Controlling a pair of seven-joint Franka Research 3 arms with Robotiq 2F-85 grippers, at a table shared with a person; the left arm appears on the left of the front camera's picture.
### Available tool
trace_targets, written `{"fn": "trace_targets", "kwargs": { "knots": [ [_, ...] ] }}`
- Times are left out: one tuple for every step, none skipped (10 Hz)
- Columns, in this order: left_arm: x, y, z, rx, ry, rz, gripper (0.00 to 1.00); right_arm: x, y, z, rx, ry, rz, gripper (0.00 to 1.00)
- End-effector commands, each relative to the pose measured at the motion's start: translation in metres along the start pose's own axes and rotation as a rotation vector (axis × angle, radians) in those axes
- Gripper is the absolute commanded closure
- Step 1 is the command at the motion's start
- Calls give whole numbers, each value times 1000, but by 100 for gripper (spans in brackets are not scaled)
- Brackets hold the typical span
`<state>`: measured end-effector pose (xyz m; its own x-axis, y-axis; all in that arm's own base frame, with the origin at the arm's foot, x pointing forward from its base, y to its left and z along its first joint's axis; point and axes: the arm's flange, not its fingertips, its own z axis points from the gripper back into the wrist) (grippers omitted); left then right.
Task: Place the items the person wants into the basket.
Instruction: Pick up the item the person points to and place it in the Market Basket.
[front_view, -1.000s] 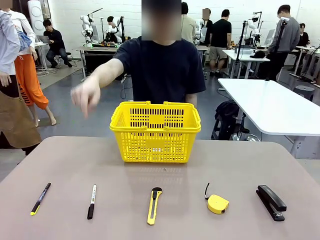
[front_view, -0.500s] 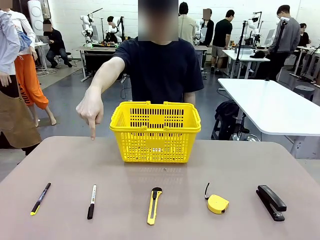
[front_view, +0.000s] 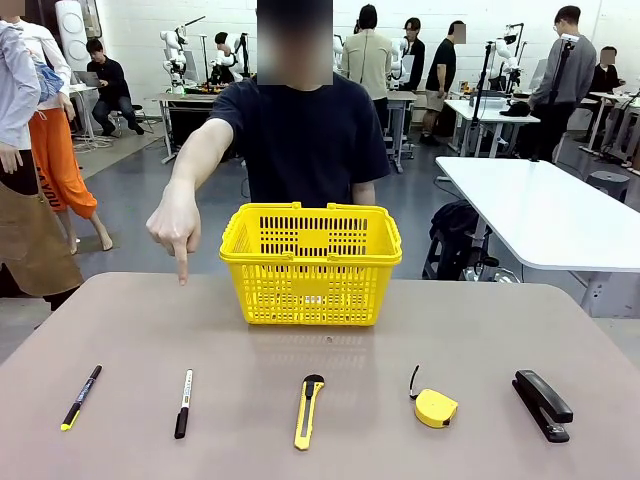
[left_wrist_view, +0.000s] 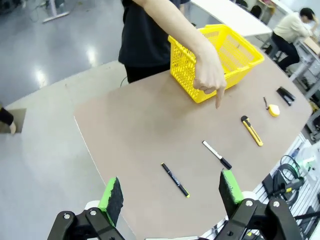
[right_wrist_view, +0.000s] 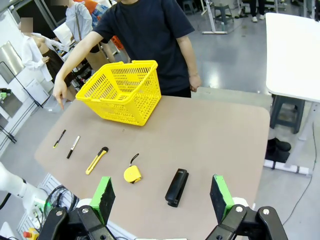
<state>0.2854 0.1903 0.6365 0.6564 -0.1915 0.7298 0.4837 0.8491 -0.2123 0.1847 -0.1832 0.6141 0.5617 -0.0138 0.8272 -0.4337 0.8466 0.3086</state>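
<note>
The person (front_view: 300, 140) stands behind the yellow basket (front_view: 311, 262) and points one finger (front_view: 182, 272) down at the table left of it, in line with the black marker (front_view: 183, 403). The marker, the yellow-and-black utility knife (front_view: 309, 411) and the yellow tape measure (front_view: 435, 407) lie in a row near the table's front edge. My left gripper (left_wrist_view: 171, 194) hangs open high near the table's left end, facing the yellow-tipped pen. High above the near right side, my right gripper (right_wrist_view: 161, 195) also stands open and holds nothing, facing the stapler.
A thin black pen (front_view: 80, 397) with a yellow tip lies at the row's left end, and a black stapler (front_view: 542, 405) at its right end. A white table (front_view: 540, 210) stands beyond the far right. People stand farther back.
The person's raised hand has come down and now points a finger at the table left of the basket. The items and my right gripper have not moved; my left gripper has begun to move.
</note>
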Motion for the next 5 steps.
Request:
{"fn": "trace_targets", "kwargs": {
  "knots": [
    [28,-68,-33,131,116,127,0,0,-1,-4,3,8,-2,0],
    [41,-86,-49,183,194,162,0,0,-1,-4,3,8,-2,0],
    [47,-101,-72,273,301,216,0,0,-1,-4,3,8,-2,0],
    [43,-116,-96,330,424,234,0,0,-1,-4,3,8,-2,0],
    [35,-136,-127,380,553,262,0,0,-1,-4,3,8,-2,0]
  ]
}}
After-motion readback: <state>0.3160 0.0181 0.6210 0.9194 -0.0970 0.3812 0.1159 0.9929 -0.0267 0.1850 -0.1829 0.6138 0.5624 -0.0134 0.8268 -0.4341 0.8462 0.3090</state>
